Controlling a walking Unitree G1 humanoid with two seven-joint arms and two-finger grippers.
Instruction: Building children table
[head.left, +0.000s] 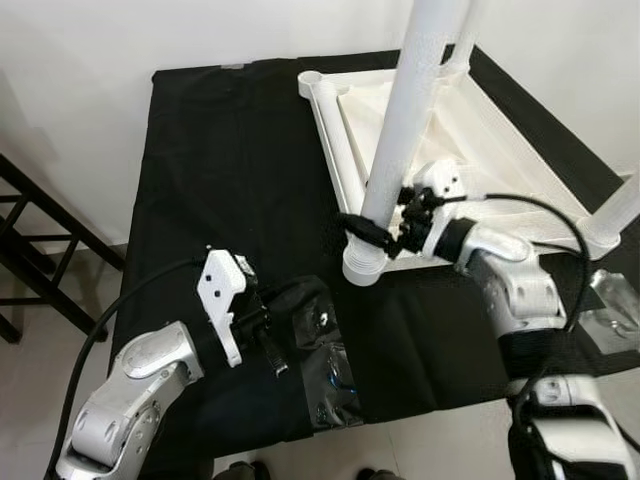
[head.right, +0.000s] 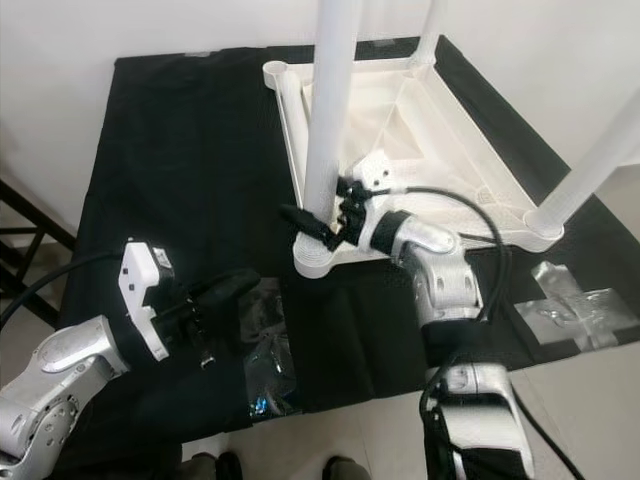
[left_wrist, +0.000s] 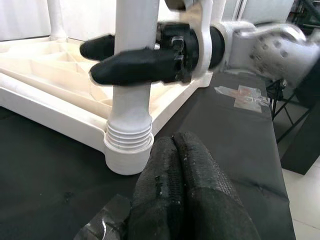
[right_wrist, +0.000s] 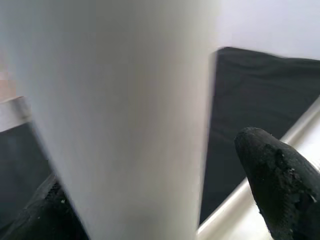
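- A dark metal frame (head.left: 40, 250) stands on the pale floor at the far left, just beside the black cloth (head.left: 220, 180) that covers the work surface.
- The left gripper (head.right: 225, 295) hovers low over the near left part of the cloth, its two black fingers (left_wrist: 185, 195) pressed together and pinching nothing.
- Just to its right, a crumpled clear plastic bag (head.right: 262, 350) lies on the cloth near the front edge.
- The white children table (head.left: 470, 130) lies upside down on the far right half of the cloth, its ribbed underside facing up.
- The near-left table leg (head.left: 405, 120) stands upright in its corner socket (head.left: 363, 265), with the threaded collar showing just above the socket in the left wrist view.
- The right gripper (head.right: 320, 222) reaches in from the right and has its fingers spread around the lower part of this leg, one finger (right_wrist: 280, 185) on each side; whether they press the leg cannot be told.
- Other white legs rise at the far corner and at the right corner (head.left: 620, 215) of the table.
- A piece of clear packaging (head.right: 570, 305) lies on the cloth at the near right.
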